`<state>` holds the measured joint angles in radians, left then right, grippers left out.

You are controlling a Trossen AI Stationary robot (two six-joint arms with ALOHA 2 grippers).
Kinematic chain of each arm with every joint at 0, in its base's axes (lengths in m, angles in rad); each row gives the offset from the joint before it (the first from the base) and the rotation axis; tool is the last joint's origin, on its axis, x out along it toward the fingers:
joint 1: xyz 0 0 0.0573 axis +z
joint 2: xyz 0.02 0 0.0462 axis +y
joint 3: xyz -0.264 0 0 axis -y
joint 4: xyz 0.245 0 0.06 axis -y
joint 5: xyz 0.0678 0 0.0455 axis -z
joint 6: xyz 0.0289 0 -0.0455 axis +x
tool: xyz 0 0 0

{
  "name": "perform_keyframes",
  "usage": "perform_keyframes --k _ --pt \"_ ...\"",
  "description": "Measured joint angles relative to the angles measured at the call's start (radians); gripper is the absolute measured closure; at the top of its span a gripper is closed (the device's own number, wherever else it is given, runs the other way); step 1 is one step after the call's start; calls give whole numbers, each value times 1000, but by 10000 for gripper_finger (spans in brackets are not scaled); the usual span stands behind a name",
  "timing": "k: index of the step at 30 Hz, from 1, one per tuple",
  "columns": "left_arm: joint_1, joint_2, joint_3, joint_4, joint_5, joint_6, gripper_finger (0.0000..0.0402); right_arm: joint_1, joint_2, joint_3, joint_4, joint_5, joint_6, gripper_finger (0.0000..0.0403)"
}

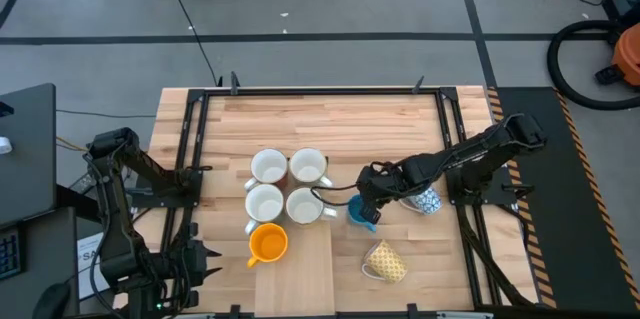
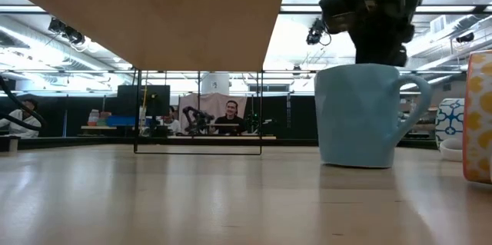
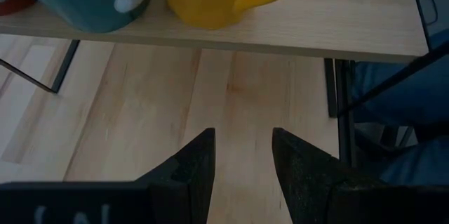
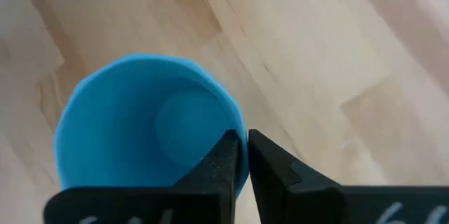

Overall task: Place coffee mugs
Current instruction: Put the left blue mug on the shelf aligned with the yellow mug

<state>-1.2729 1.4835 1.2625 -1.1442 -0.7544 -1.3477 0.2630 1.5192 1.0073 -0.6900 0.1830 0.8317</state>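
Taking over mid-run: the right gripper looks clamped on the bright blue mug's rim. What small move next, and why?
Probably a short straight lift. The right gripper is shut on the rim of the bright blue ceramic mug, which stands upright on the wooden table close beside the white mugs; rising first avoids knocking them.

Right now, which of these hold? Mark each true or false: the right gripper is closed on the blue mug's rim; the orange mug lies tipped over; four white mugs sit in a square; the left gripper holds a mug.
1. The right gripper is closed on the blue mug rim: true.
2. The orange mug lies tipped over: false, it stands upright; the yellow patterned mug lies on its side.
3. Four white mugs sit in a square: true.
4. The left gripper holds a mug: false, it is open and empty.
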Motion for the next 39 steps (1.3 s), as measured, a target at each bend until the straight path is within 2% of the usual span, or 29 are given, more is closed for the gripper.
perform_keyframes --k 5,9,20,25,33,39 --pt "0 0 0 0 0 0 253 -45 0 1 7 -77 -229 373" --pt "0 0 0 0 0 0 253 -68 0 2 15 -128 -301 366" --pt "0 0 0 0 0 0 253 -78 0 1 22 -158 -308 305" --pt "0 0 0 0 0 0 253 -80 0 1 23 -159 -256 272" --pt "0 0 0 0 0 0 253 -82 -9 0 23 -211 -210 267" --pt "0 0 0 0 0 0 253 -82 -88 0 -3 -216 -157 267"
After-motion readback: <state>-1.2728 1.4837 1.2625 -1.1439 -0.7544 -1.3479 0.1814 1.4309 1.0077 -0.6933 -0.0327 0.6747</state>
